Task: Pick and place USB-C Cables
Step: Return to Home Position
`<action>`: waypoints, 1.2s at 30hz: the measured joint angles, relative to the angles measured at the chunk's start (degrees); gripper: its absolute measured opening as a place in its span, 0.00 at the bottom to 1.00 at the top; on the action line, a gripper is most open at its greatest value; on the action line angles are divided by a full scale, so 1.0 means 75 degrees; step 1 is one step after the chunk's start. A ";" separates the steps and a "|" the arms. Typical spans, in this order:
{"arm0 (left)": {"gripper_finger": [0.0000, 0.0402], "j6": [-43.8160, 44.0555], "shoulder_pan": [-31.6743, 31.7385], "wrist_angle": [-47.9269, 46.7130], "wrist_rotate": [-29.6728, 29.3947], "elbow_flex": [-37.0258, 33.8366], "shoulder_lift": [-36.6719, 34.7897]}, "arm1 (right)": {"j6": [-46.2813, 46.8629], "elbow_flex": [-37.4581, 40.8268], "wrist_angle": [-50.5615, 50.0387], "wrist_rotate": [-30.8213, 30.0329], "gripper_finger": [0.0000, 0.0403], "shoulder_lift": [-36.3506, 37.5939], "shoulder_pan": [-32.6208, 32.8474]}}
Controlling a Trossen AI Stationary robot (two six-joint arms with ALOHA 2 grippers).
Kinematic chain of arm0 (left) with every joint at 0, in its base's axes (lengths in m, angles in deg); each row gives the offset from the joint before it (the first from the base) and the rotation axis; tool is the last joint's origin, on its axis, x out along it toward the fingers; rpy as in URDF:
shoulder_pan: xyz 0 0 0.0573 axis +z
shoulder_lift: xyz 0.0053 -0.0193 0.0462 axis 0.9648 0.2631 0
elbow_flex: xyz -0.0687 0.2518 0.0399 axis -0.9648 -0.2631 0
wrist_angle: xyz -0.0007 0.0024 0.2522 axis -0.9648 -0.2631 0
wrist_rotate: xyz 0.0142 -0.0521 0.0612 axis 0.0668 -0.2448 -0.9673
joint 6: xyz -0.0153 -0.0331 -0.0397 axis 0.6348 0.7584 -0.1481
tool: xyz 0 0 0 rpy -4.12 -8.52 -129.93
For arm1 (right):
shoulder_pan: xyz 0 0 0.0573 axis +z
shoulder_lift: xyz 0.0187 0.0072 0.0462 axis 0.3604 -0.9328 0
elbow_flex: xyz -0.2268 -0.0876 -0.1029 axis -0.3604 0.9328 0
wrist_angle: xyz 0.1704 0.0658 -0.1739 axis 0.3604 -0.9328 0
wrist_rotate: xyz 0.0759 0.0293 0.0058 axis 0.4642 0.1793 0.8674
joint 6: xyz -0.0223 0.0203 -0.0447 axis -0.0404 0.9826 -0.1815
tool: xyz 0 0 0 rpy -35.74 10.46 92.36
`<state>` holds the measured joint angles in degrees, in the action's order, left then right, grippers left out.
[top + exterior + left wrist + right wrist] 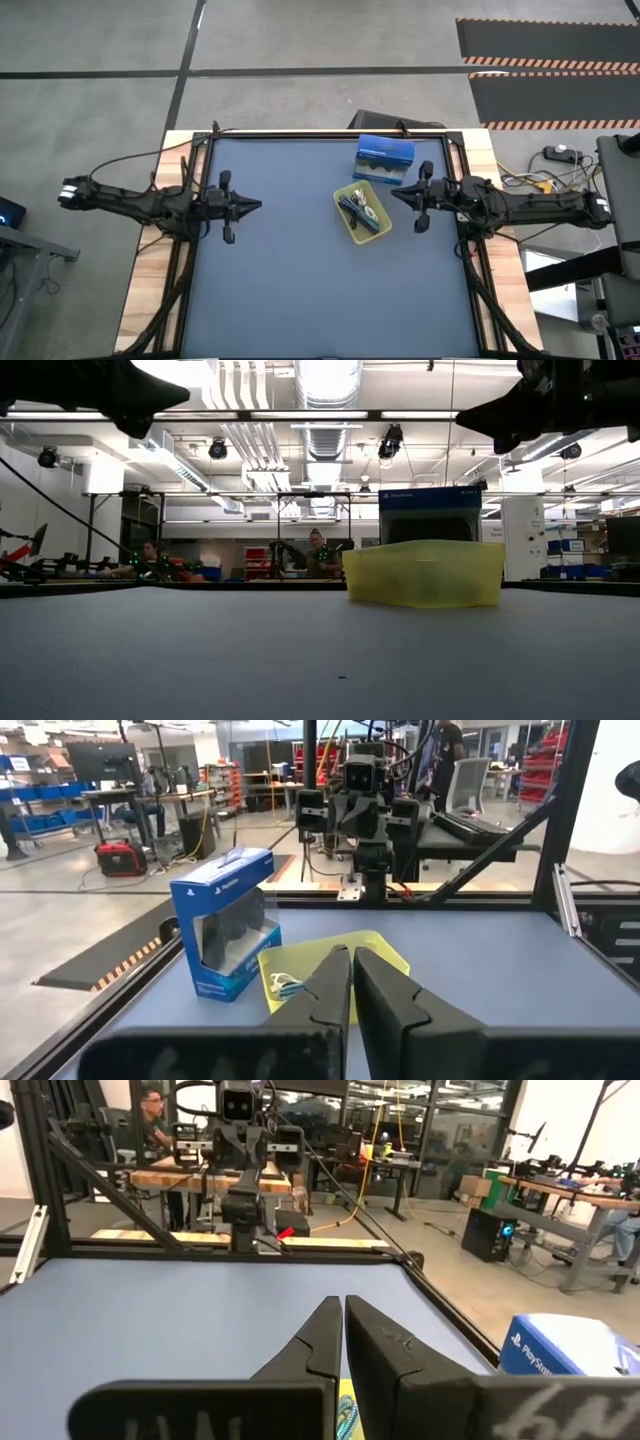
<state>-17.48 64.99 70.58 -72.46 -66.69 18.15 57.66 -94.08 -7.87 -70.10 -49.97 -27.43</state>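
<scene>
A shallow yellow tray [362,211] sits on the blue mat right of centre, also in the low view [423,572]. Several small cable bundles [357,208] lie inside it, with dark, teal and white ones showing. The left wrist view shows a white and teal bundle [287,985] in the tray [388,954]. My left gripper [257,205] hovers shut over the mat, left of the tray and pointing at it. My right gripper [395,192] hovers shut just right of the tray's far corner. In the right wrist view, a strip of tray with a teal cable [346,1408] shows below the fingers [343,1320].
A blue PlayStation box [384,160] stands just beyond the tray, near the mat's far edge; it also shows in the left wrist view [225,925]. A black frame [300,133] borders the mat. People sit at benches in the room behind [318,552].
</scene>
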 joint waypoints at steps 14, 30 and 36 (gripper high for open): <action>0.00 -0.0108 0.0000 -0.0686 0.0000 -0.0682 -0.1357 | -0.0069 0.0000 -0.1316 -0.0001 0.02 0.1141 -0.0001; 0.00 -0.0120 0.0000 -0.1489 -0.0036 -0.1077 -0.3406 | -0.0163 0.0003 -0.2283 -0.0084 0.02 0.2479 -0.0015; 0.00 -0.0075 0.0000 -0.1622 -0.0060 -0.1102 -0.3385 | -0.0249 0.0009 -0.3085 -0.0270 0.02 0.3311 -0.0015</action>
<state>-18.04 64.99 58.42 -72.91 -74.95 -7.24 55.79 -94.02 -31.00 -72.12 -25.14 -27.54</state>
